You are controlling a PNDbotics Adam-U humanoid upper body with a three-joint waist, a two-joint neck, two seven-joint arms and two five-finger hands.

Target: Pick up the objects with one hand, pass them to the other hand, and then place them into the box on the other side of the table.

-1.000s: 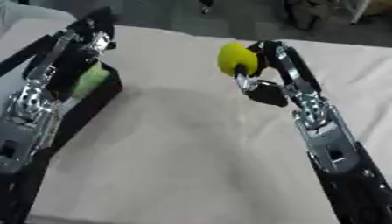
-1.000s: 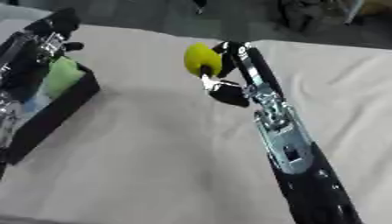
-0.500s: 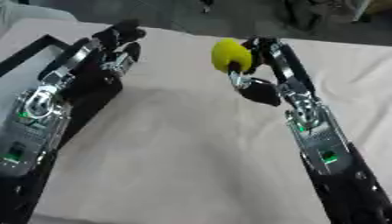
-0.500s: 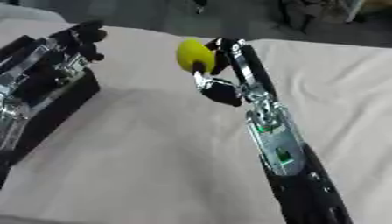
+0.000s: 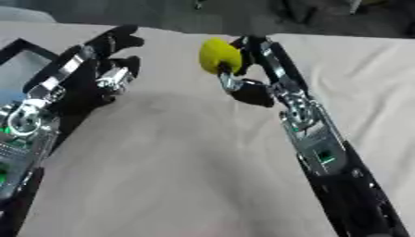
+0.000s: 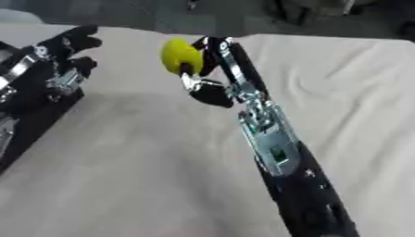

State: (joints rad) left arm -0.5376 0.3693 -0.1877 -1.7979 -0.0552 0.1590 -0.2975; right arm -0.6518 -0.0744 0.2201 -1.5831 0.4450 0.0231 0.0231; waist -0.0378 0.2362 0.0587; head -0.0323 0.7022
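A round yellow object [image 5: 219, 55] is held above the cream tablecloth with my right hand [image 5: 243, 69] shut on it, fingers curled round its right side. My left hand [image 5: 110, 65] hovers open a short way to its left, fingers spread and pointing up toward the far edge, apart from the yellow object. The black box [image 5: 20, 51] lies at the left edge of the table, mostly hidden behind my left arm.
The cream cloth [image 5: 178, 162] covers the table, with folds at the right [image 6: 356, 78]. Dark furniture and floor show beyond the far edge.
My left hand has moved right, toward the yellow object, leaving a green thing behind. My right hand has carried the yellow object slightly left.
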